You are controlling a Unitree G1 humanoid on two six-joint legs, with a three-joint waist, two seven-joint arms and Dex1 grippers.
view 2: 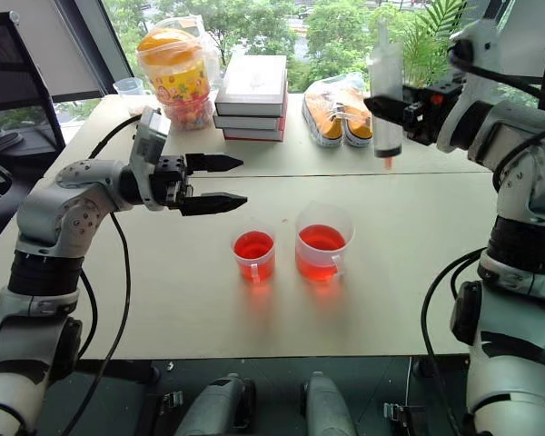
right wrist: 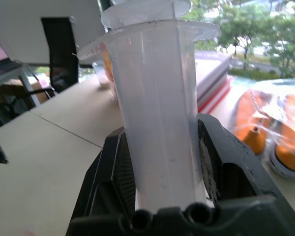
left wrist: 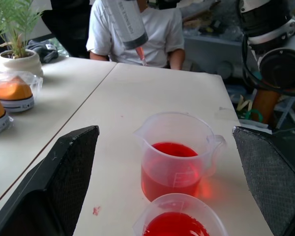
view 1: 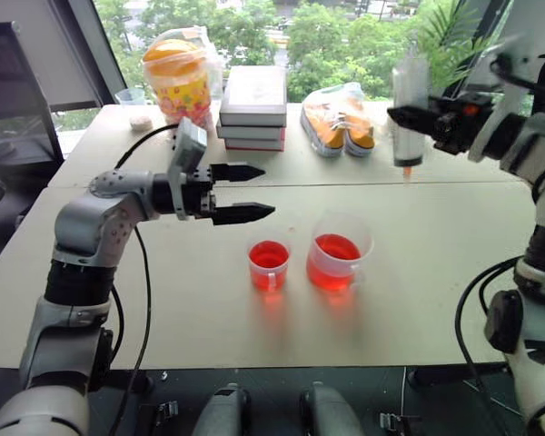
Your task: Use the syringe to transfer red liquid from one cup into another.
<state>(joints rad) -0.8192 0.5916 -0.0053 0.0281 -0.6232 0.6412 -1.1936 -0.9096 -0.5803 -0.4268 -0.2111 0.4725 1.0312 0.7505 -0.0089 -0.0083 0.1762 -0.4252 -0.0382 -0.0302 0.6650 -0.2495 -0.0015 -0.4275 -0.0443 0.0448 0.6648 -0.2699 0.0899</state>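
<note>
My right gripper is shut on the syringe, holding it upright in the air with its orange tip down, behind and to the right of the cups. In the right wrist view its clear tube stands between the fingers. The larger beaker, with lip and handle, and the smaller cup stand side by side mid-table. Both hold red liquid. My left gripper is open and level, just above and left of the smaller cup.
Along the table's far edge are a stack of books, a jar of snacks, bagged orange shoes and a small clear cup. A person in a white shirt sits at the table's right end near a potted plant.
</note>
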